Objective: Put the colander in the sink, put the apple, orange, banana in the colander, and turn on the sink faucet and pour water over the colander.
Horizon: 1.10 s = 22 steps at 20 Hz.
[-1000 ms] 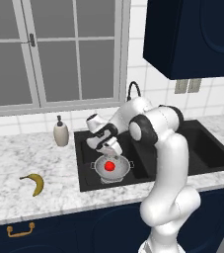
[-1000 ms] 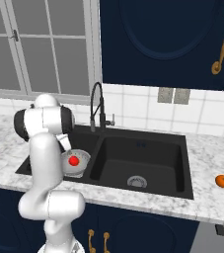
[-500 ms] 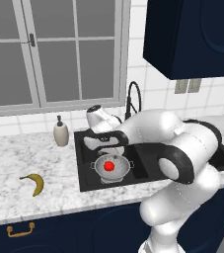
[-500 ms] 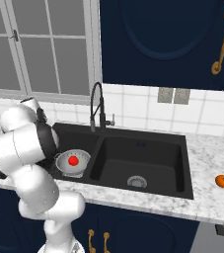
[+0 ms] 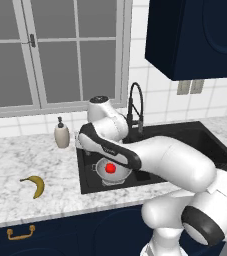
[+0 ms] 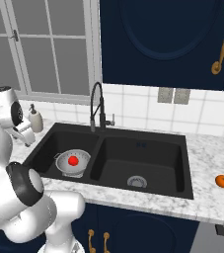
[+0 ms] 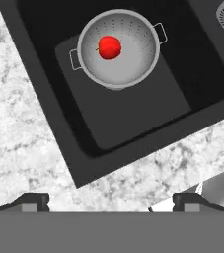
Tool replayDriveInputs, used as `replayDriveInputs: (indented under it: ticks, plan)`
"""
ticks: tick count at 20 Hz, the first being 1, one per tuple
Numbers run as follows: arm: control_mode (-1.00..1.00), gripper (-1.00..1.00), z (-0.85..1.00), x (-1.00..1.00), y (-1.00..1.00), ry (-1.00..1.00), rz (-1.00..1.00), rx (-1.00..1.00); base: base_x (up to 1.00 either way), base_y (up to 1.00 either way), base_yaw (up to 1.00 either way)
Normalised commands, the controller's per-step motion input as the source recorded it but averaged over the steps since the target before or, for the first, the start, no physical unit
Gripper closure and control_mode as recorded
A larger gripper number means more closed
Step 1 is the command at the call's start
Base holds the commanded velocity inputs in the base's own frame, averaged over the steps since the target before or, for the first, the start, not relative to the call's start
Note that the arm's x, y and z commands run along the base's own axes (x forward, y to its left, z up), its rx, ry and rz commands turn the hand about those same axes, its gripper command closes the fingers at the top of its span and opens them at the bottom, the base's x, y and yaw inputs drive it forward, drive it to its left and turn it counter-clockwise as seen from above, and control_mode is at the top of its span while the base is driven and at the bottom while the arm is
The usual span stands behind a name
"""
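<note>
Hand view: the colander (image 7: 118,48) is a round, shiny silver bowl with perforated walls and two small loop handles on opposite sides. It sits on the floor of the left basin of the sink (image 7: 133,118), a matte black double-basin unit. The apple (image 7: 109,47), bright red and round, lies inside the colander, off centre. The fingers (image 7: 111,200) are spread wide apart and hold nothing; their dark tips stand over the marble surface (image 7: 15,133) at the near edge of the sink.

Left base view: the banana (image 5: 34,184), curved and yellow with dark tips, lies on the surface well to the left of the sink. The faucet (image 5: 136,107), a tall black gooseneck, rises at the far rim.

Right base view: the orange (image 6: 223,181) rests on the surface to the right of the sink, well apart from the colander. A beige soap dispenser (image 6: 35,119) stands at the far left corner of the sink.
</note>
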Motion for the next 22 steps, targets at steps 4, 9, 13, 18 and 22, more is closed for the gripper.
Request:
replayDriveInputs:
  ticks: [4,9,13,18,22]
  plan:
    - [-1.0,-1.0,0.71,-0.54,0.76,0.0,0.24,0.08,0.0,0.0,0.0]
    - [-1.0,-1.0,0.25,-0.38,0.8,0.0,0.17,0.04,0.0,0.0,0.0]
    - [-1.0,-1.0,0.0,-0.1,0.91,0.0,0.09,0.0,0.0,0.0,0.0]
    - [-1.0,-1.0,-0.31,0.04,0.7,0.0,0.01,-0.06,0.0,0.0,0.0]
    - [-1.0,-1.0,-0.62,0.16,0.49,0.0,0.0,-0.14,0.0,0.0,0.0]
